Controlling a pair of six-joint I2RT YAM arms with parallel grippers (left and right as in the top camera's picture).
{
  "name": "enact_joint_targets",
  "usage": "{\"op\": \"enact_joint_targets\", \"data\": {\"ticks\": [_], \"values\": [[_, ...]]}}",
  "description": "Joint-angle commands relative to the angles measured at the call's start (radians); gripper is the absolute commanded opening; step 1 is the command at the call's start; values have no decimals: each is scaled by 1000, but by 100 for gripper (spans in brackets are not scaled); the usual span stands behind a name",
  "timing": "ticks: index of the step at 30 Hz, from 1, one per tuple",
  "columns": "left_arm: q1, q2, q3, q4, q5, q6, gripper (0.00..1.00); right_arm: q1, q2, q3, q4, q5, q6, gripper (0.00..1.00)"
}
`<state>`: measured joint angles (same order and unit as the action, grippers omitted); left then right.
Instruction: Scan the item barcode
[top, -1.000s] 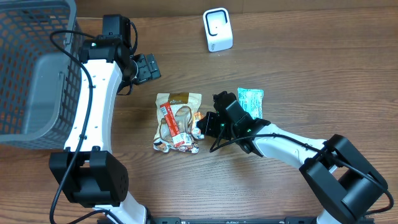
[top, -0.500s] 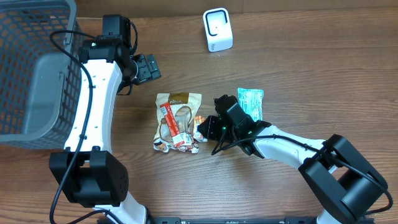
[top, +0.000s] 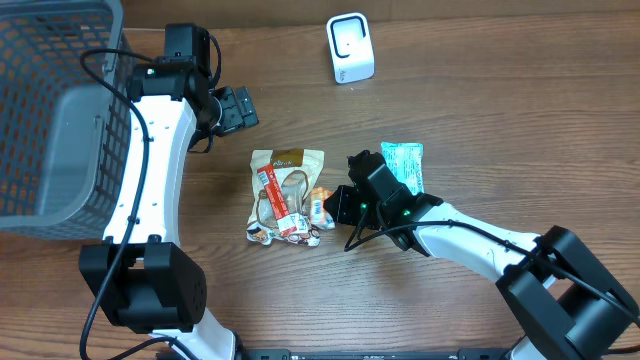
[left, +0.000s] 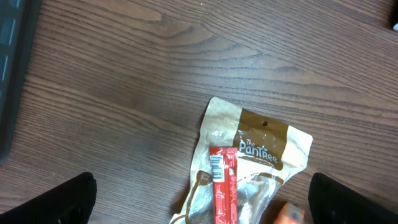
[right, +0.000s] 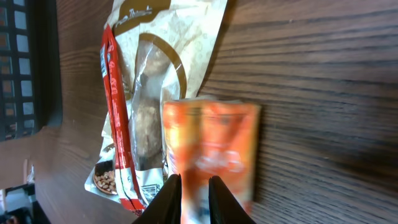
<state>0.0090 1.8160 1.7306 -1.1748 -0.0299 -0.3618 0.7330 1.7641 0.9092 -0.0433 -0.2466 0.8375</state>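
A small orange packet (right: 217, 143) sits between the fingers of my right gripper (right: 194, 186), which is slightly open at its near edge; the packet looks blurred. From overhead, the right gripper (top: 335, 206) is at the orange packet (top: 319, 203) by the right side of a brown-and-clear snack bag (top: 285, 190) with a red stick pack lying on it. A white scanner (top: 350, 47) stands at the back of the table. My left gripper (top: 235, 108) hovers open, back left of the snack bag (left: 255, 162), holding nothing. No barcode on the orange packet shows.
A teal packet (top: 403, 165) lies just right of the right gripper. A grey wire basket (top: 50, 120) fills the left edge of the table. Bare wood lies between the snack bag and the scanner.
My right gripper has opened a little at the orange packet and shifted slightly to the right with it. The left arm has not moved.
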Motion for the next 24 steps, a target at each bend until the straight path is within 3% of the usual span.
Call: {"op": "enact_joint_targets", "data": {"ticks": [1, 7, 10, 15, 18, 24], "values": [[4, -15, 12, 1, -3, 23, 100, -4, -34, -6, -16, 54, -10, 16], [4, -15, 12, 1, -3, 23, 100, -4, -35, -4, -56, 70, -74, 17], [4, -15, 12, 1, -3, 22, 100, -4, -55, 22, -80, 43, -141, 23], [3, -15, 12, 1, -3, 23, 100, -4, -106, 156, -277, 71, -235, 31], [4, -15, 12, 1, -3, 23, 100, -4, -106, 240, -417, 112, -290, 32], [4, -15, 12, 1, -3, 23, 100, 14, -94, 259, -509, 132, -345, 25]]}}
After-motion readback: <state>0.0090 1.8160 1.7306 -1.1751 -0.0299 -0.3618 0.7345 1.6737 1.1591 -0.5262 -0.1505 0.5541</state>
